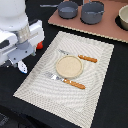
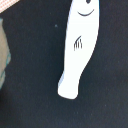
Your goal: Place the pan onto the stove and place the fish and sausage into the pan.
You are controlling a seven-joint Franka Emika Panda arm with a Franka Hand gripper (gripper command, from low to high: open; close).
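The grey-blue pan (image 1: 67, 9) stands at the exterior view's left end of the pinkish-brown stove (image 1: 107, 30), its thin handle pointing left. The white fish (image 2: 77, 47) lies flat on the black table, filling the wrist view; the arm hides most of it in the exterior view. The red-orange sausage (image 1: 39, 45) peeks out beside the arm, just off the placemat's left edge. My gripper (image 1: 21, 66) hangs low over the black table left of the placemat. Its fingers stand wide open.
A larger grey pot (image 1: 93, 12) stands next to the pan on the stove, and a bowl (image 1: 123, 17) sits at its right end. The striped beige placemat (image 1: 100, 85) holds a round plate (image 1: 69, 66), a fork (image 1: 65, 81) and a knife (image 1: 80, 57).
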